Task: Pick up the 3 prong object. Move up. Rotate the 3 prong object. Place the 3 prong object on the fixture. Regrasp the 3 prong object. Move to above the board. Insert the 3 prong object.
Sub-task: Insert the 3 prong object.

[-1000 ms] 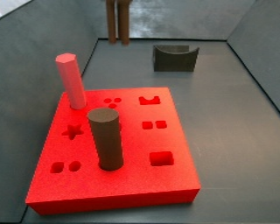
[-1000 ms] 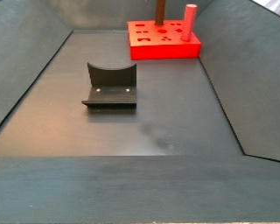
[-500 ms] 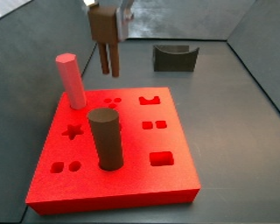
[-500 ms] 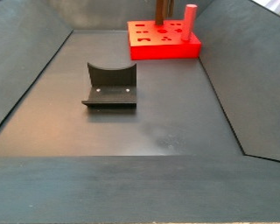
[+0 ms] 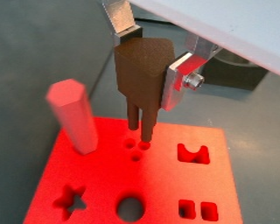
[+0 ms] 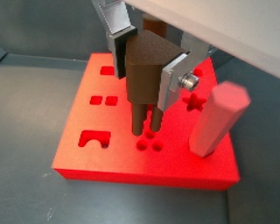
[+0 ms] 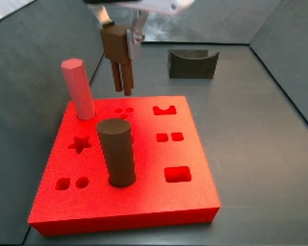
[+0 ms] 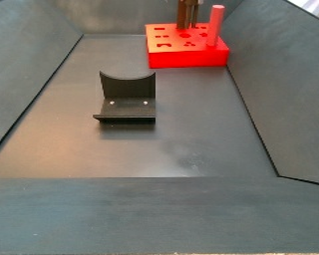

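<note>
One hand (image 5: 154,54), one 3 prong object (image 5: 140,77), two pegs (image 7: 78,88), one board (image 7: 183,197), one fixture (image 8: 125,97).

Grey floor (image 8: 189,139) — red board (image 8: 189,50), fixture (image 8: 125,97).

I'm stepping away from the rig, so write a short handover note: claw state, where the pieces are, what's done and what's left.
Claw: shut on the 3 prong object, prongs pointing down, hanging above the board next to the pink peg.
Prong tips sit just above the small round holes, not yet in, as far as both wrist views show.
The fixture stands bare behind the board; the dark cylinder stands in the board.
Done: pick, fixture step, regrasp, move above the board.
Left: lower and insert the prongs, then release.
</note>
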Tool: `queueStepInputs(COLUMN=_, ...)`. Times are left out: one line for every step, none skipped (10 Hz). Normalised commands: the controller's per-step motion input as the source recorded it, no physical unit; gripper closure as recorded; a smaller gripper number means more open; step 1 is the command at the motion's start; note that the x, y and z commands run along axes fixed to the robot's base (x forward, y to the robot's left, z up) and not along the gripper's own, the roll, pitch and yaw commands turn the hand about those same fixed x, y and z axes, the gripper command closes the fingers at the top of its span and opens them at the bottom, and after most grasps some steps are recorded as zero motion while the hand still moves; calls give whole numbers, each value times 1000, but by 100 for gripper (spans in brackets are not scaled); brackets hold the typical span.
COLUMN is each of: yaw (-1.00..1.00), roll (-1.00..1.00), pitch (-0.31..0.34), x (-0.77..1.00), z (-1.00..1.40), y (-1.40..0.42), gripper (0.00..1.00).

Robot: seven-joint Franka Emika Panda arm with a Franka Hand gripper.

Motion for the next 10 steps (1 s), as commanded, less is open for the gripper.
queueStepInputs(yaw=0, roll=21, pitch=0, x=0, z=0, y=0, gripper=100)
queueStepInputs(yaw=-29, roll=91, pitch=-91, x=0, z=-640, y=-63, gripper=100)
queueStepInputs(yaw=-69, roll=107, pitch=-61, x=0, z=-631, y=-57, gripper=100)
queueStepInputs(yaw=-80, roll=137, pitch=-24, x=-91, z=-494, y=0, gripper=100)
queueStepInputs(yaw=-154, roll=176, pitch=0, x=0, z=-597, y=-31, gripper=100)
queueStepInputs(yaw=-266, roll=140, pitch=0, x=0, z=-637, y=-11, gripper=100)
queueStepInputs(yaw=-274, roll=131, pitch=-60, x=0, z=-697, y=-57, gripper=100)
queueStepInputs(yaw=-269, roll=99, pitch=-89, x=54, z=-717, y=-97, gripper=100)
queueStepInputs(yaw=-251, roll=89, pitch=-79, x=120, z=-711, y=-109, gripper=100)
queueStepInputs(yaw=-237, roll=74, pitch=-96, x=103, z=-689, y=-117, gripper=100)
